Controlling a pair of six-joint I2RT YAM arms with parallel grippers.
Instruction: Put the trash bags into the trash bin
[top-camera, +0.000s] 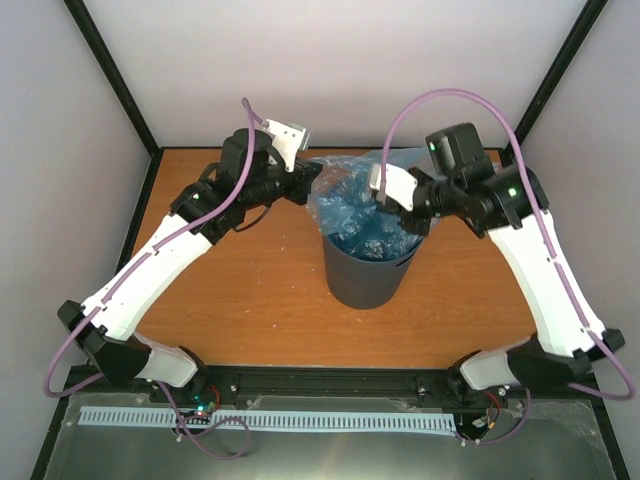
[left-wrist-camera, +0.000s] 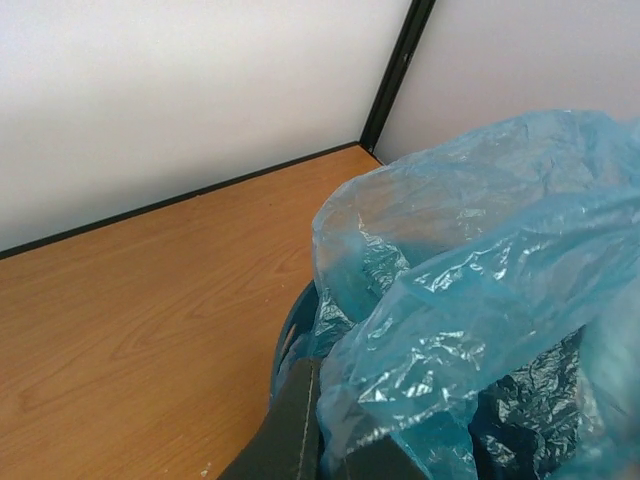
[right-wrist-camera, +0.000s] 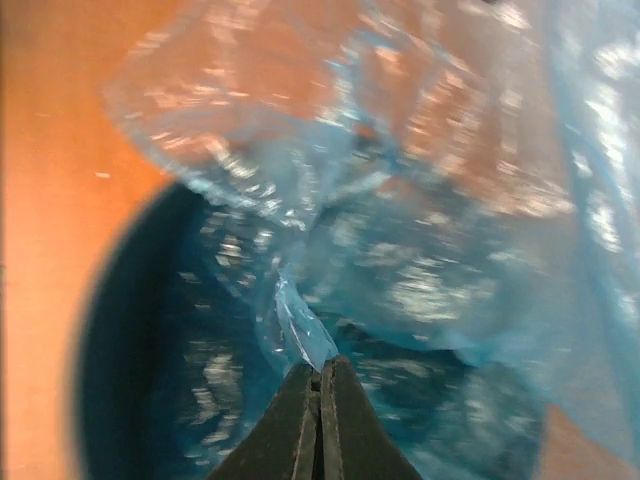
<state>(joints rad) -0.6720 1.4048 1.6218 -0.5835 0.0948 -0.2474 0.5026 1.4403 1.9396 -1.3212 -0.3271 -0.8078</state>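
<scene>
The dark grey trash bin (top-camera: 365, 272) stands upright at the table's middle. The light-blue trash bag (top-camera: 352, 196) lies partly inside it and billows up above the rim toward the back. My left gripper (top-camera: 308, 182) is at the bag's left edge. In the left wrist view its jaws (left-wrist-camera: 335, 452) are shut on a fold of the bag (left-wrist-camera: 470, 290), just above the bin rim (left-wrist-camera: 290, 335). My right gripper (top-camera: 388, 207) is over the bin's mouth. In the right wrist view it (right-wrist-camera: 320, 372) is shut on a twisted pinch of the bag (right-wrist-camera: 400, 280), above the bin's dark inside (right-wrist-camera: 130, 340).
The wooden table (top-camera: 250, 290) is ringed by pale walls with black corner posts (top-camera: 110, 75). A black rail and metal shelf (top-camera: 330, 385) run along the near edge by the arm bases.
</scene>
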